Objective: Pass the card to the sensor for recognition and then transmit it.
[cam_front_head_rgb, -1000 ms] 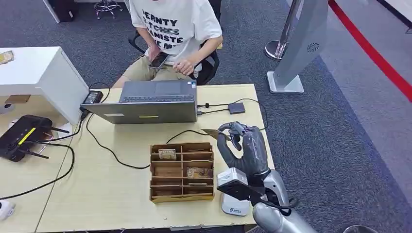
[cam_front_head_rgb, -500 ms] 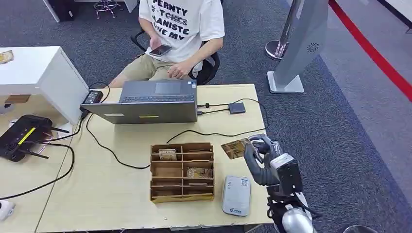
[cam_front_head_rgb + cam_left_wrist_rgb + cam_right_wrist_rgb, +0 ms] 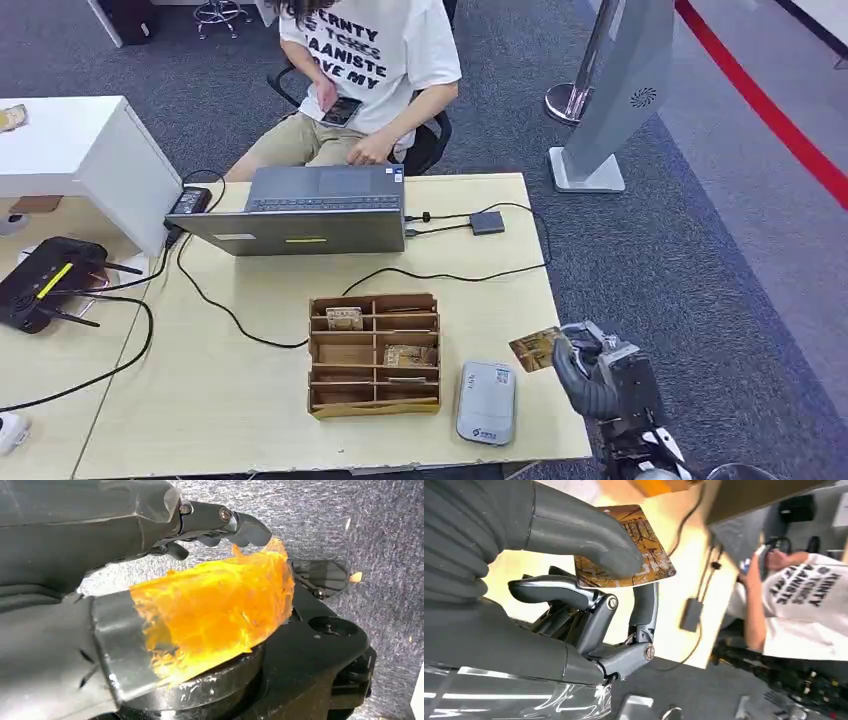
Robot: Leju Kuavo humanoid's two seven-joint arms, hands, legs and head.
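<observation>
My right hand point(image 3: 592, 376) is at the table's near right corner and pinches a brown patterned card point(image 3: 535, 349) between thumb and fingers. The card is held off the tabletop, a little right of and beyond the grey-white card sensor point(image 3: 487, 402), which lies flat next to the wooden organizer point(image 3: 374, 353). In the right wrist view the thumb point(image 3: 579, 535) presses on the card point(image 3: 646, 555) with the fingers under it. My left hand point(image 3: 100, 545) hangs over the carpet with nothing in it, its fingers point(image 3: 220, 520) loosely apart.
A wooden organizer with other cards in its slots stands mid-table. Behind it are a laptop point(image 3: 305, 212), black cables and a small adapter point(image 3: 487, 222). A person point(image 3: 365, 70) sits beyond the table holding a phone. A router point(image 3: 45, 280) lies at the left.
My right hand has carried the card from beyond the organizer back and to the right, toward the table's near right corner. The person has shifted and raised the phone.
</observation>
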